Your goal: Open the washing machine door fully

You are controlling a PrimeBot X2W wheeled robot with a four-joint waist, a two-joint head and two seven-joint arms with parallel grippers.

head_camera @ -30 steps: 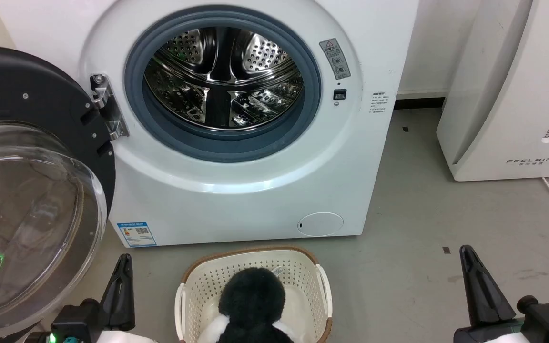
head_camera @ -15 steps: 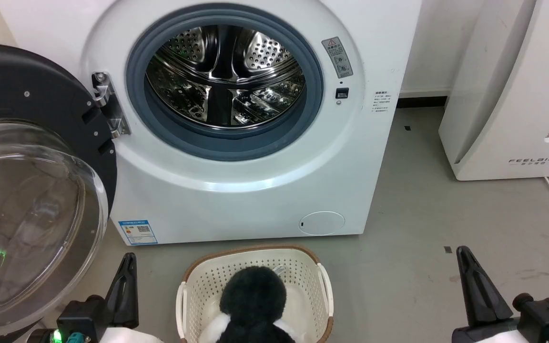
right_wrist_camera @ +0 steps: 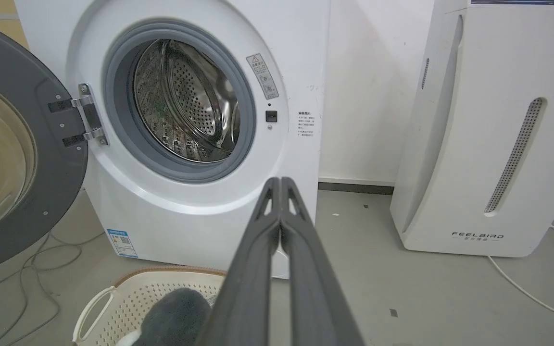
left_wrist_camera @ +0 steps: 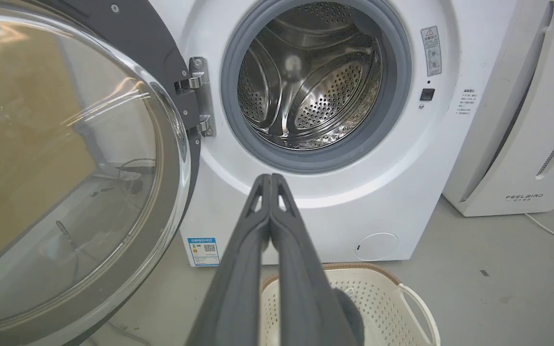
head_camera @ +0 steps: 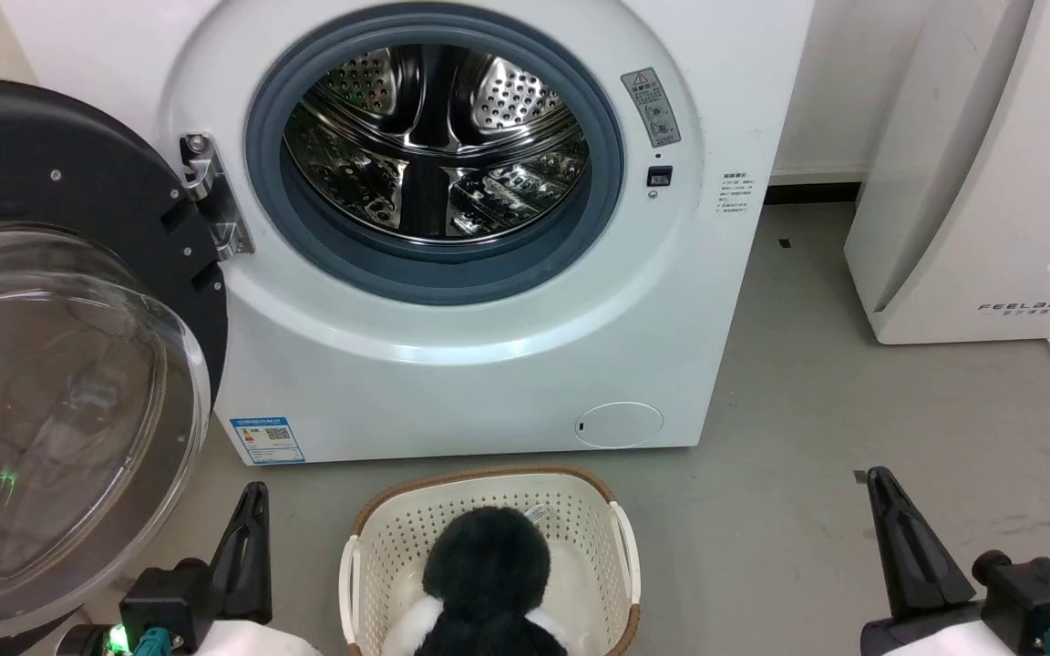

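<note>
Washing machine door (head_camera: 69,355) | stands open on hinge (head_camera: 211,205), left of drum (head_camera: 434,146), face toward robot | lies far-left of left pincer (head_camera: 253,497), near it; left arm nearer, right pincer (head_camera: 879,483) well apart | both pincers narrow, fingers pressed together, empty | writing: FEELBIRD on white appliance (head_camera: 990,182); blue label (head_camera: 267,440) too small to read

Light: bright, even, indoor.
Shadows: soft and faint on the floor (head_camera: 853,410).
Glare: steel drum (head_camera: 434,146); glass of the washing machine door (head_camera: 51,410).
Edges: wrist views bow slightly.
</note>
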